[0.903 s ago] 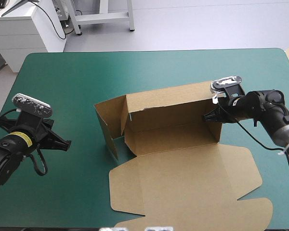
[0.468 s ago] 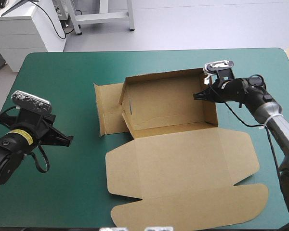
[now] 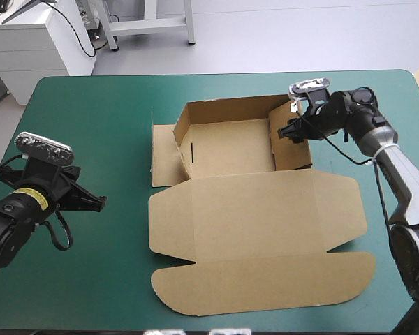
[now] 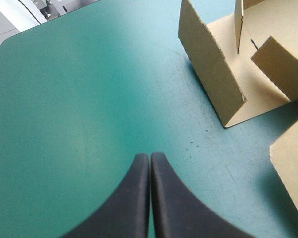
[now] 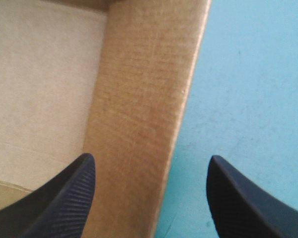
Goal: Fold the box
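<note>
The box (image 3: 251, 209) is lying near the middle of the teal-green cover (image 3: 91, 105), its tray part sitting toward the far side with the back wall standing up, and its broad lid (image 3: 258, 258) lying flat and reaching toward the near edge. The right gripper (image 3: 288, 131) is hanging over the tray's right wall (image 3: 292, 143) with its fingers spread wide. In the right wrist view the right wall (image 5: 144, 89) is running up between them, one finger sitting over the tray floor and the other over the bare cover, and neither is pressing on the board. The left gripper (image 3: 91, 202) is hovering well apart from the box at the table's left side, its fingers closed together into a point and holding nothing. In the left wrist view the left flap (image 4: 213, 64) is standing tilted ahead of the left gripper (image 4: 150, 154), not tucked. The board is looking light and thin, stiff across its panels but bending readily along the scored creases, so it is likely to slide on the smooth cover when pushed and to spring back when let go. Taking the right wall by its upper edge, close to a crease, is looking like the sound hold; pinching mid-panel is risking a buckle or a dent.
</note>
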